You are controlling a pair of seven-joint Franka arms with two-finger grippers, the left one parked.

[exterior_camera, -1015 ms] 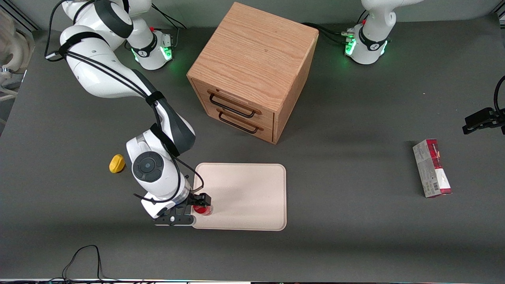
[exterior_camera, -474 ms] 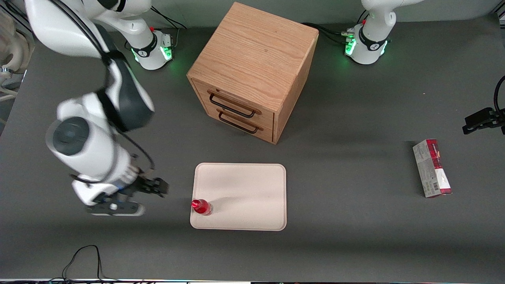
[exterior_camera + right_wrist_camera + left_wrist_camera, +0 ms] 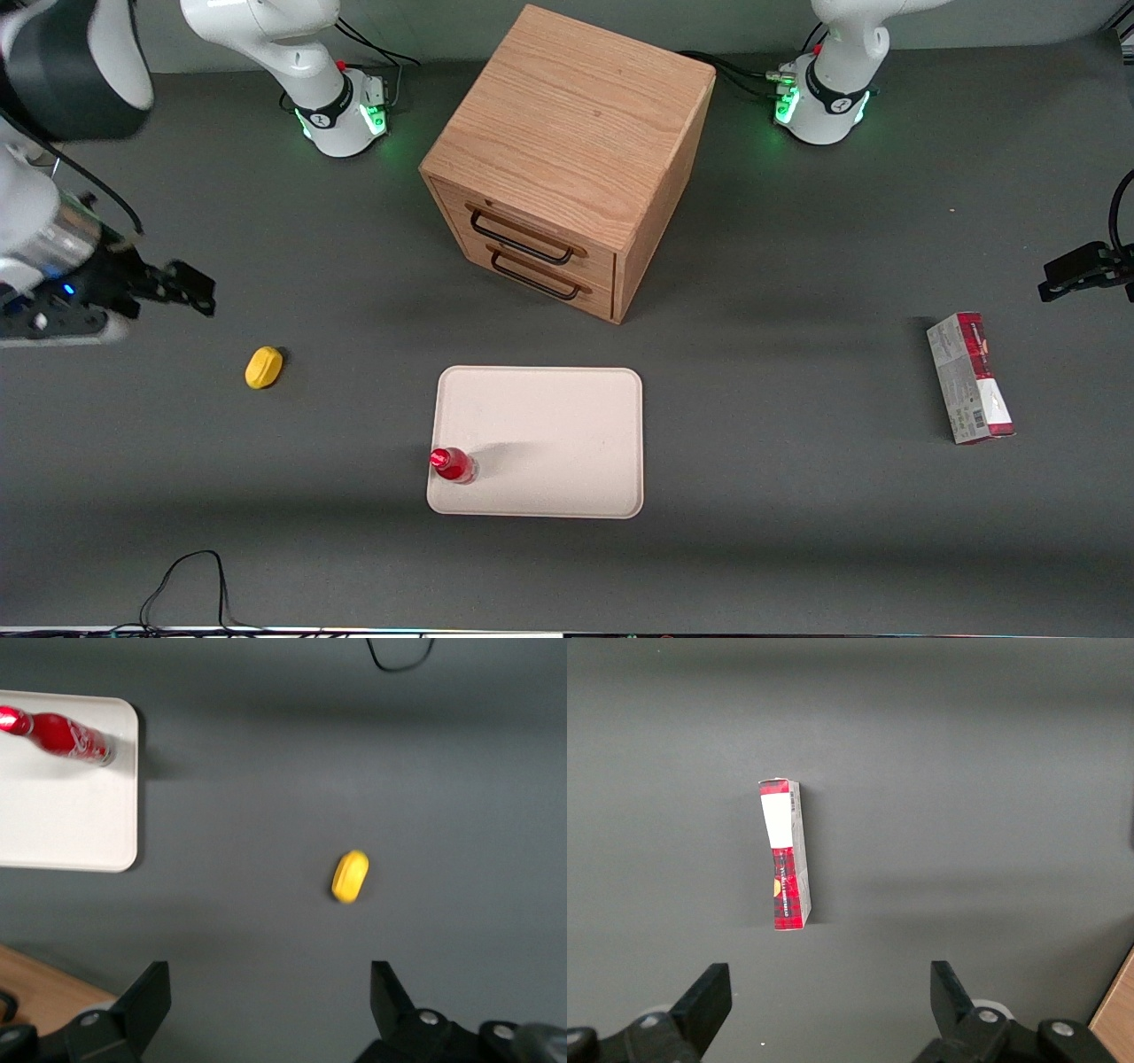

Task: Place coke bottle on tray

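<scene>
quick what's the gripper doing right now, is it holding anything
Gripper: open, holding nothing, raised toward the working arm's end of the table; the coke bottle stands on the tray.

Front cam: high, looks down on your whole table [image 3: 797,549]. Wrist cams: both face down, closer. Right wrist and front share tray [image 3: 62,815] [image 3: 540,425] corner, coke bottle [image 3: 62,734] [image 3: 454,465]. Gripper [image 3: 182,288] at working-arm table edge.

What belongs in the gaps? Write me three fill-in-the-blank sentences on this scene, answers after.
1. The coke bottle stands upright on the ____.
2. The gripper is open and holds ____.
3. The yellow lump lies on the table, toward the ____ arm's end.
4. The cabinet has ____ drawers.

Missing words: tray; nothing; working; two
</scene>
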